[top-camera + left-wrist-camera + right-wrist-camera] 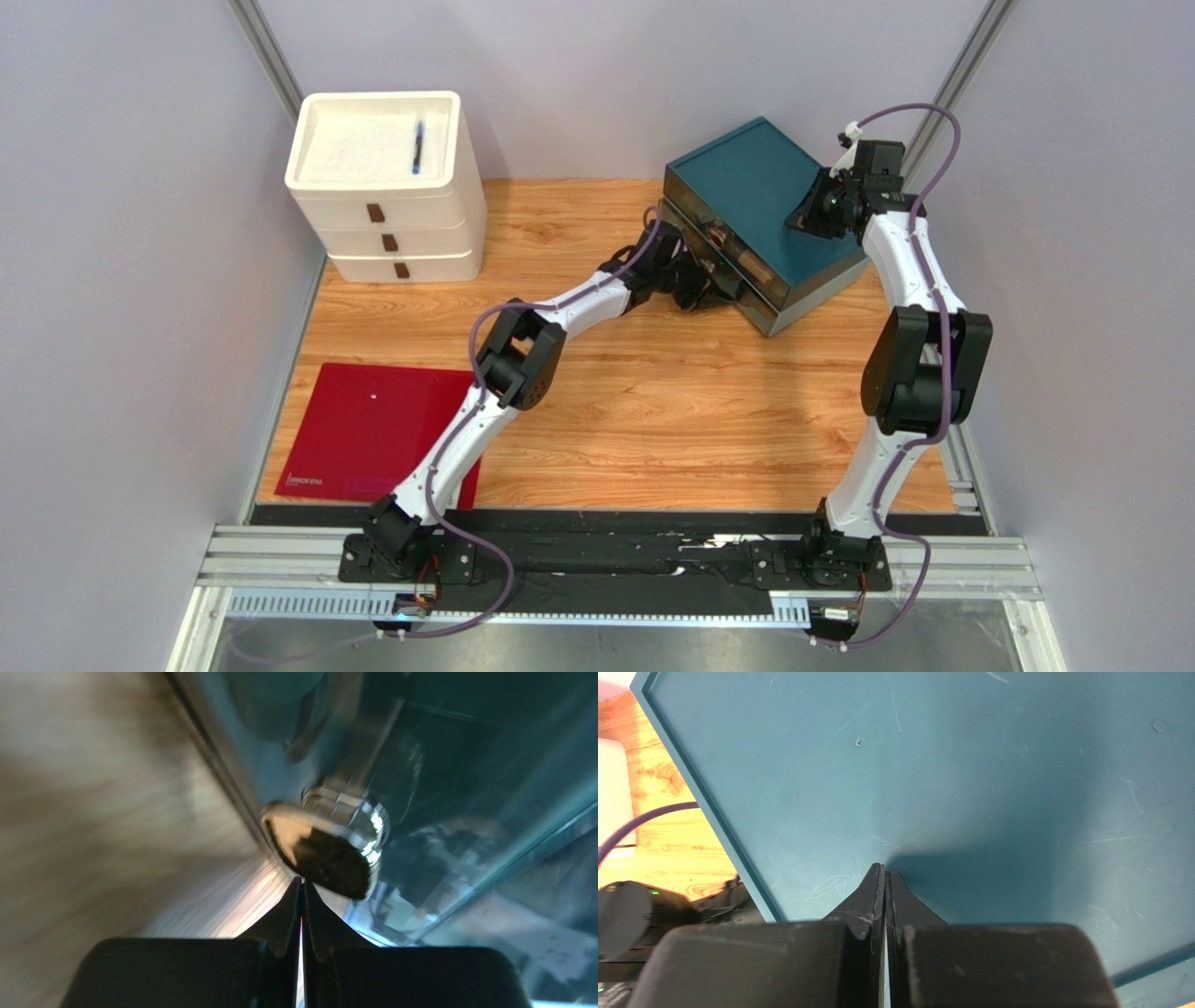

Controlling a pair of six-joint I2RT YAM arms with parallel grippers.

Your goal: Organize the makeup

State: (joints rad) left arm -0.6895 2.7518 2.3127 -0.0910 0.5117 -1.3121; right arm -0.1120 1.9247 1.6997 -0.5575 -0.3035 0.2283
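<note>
At the far right of the counter (pixel 659 406), the left gripper (pixel 302 882) and right gripper (pixel 885 871), fingers pressed together, are engaging the teal case (pixel 744 175), apparently pushing its drawer shut; next, the left gripper needs to back away.

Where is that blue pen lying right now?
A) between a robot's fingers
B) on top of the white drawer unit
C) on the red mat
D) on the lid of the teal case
B: the blue pen lies in the top tray of the white drawer unit, at the far left of the overhead view.
</note>
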